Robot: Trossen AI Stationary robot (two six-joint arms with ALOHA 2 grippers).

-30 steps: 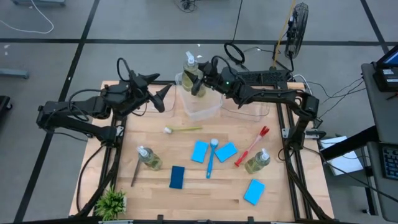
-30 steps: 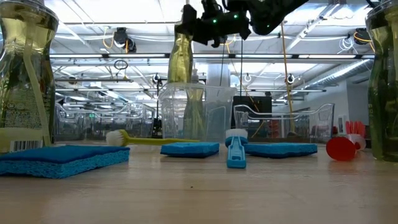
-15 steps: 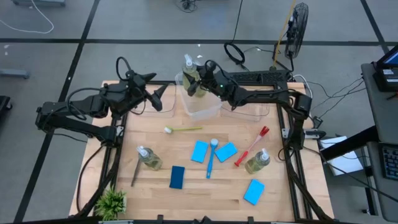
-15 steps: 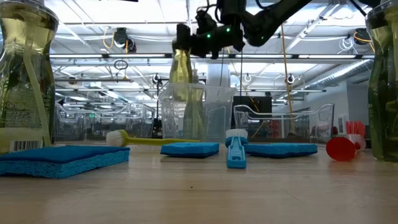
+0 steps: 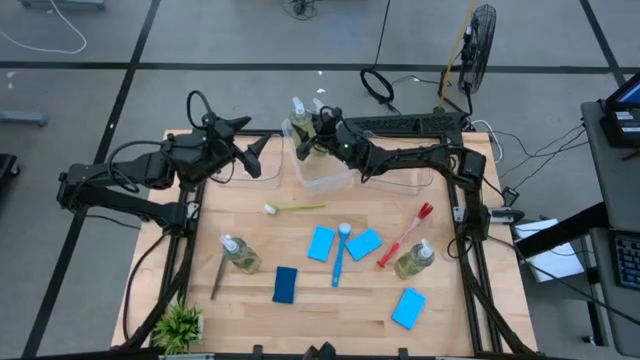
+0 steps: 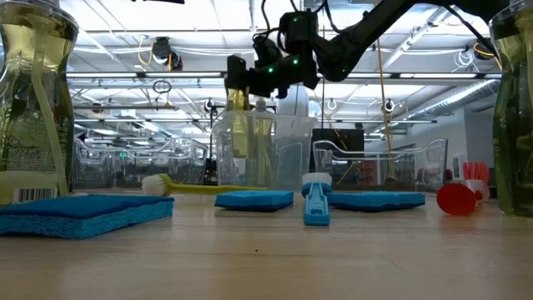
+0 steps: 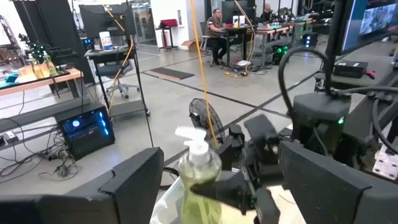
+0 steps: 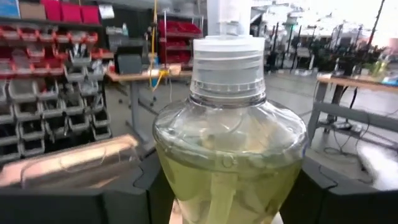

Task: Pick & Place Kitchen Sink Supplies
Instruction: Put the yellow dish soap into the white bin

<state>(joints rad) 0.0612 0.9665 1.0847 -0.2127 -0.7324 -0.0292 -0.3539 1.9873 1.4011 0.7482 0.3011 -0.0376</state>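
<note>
Overhead view gives the layout: right gripper (image 5: 312, 133) clamped on a soap bottle (image 5: 300, 122) at the back of the table, over the clear bin (image 5: 322, 168). Low view adds height: that bottle (image 6: 239, 125) hangs upright, its lower part inside the bin's walls (image 6: 287, 154), beside a second bottle (image 6: 263, 142) already standing in there. Right wrist view shows the held bottle (image 8: 229, 149) close up, a dark finger (image 8: 124, 186) on each side of it, yellow-green liquid nearly to the neck, white pump collar on top.

Left gripper (image 5: 255, 152) waits just left of the bin, fingers apart, nothing between them.

Still on the table: two more bottles (image 5: 240, 254) (image 5: 415, 259), four blue sponges (image 5: 321, 243) (image 5: 363, 243) (image 5: 286, 284) (image 5: 408, 308), a green brush (image 5: 295, 208), a blue brush (image 5: 340, 252), a red brush (image 5: 405, 234), a dark brush (image 5: 218, 276). Potted plant (image 5: 180, 325) at the front left corner.

The right gripper blocks part of the bin from above
</note>
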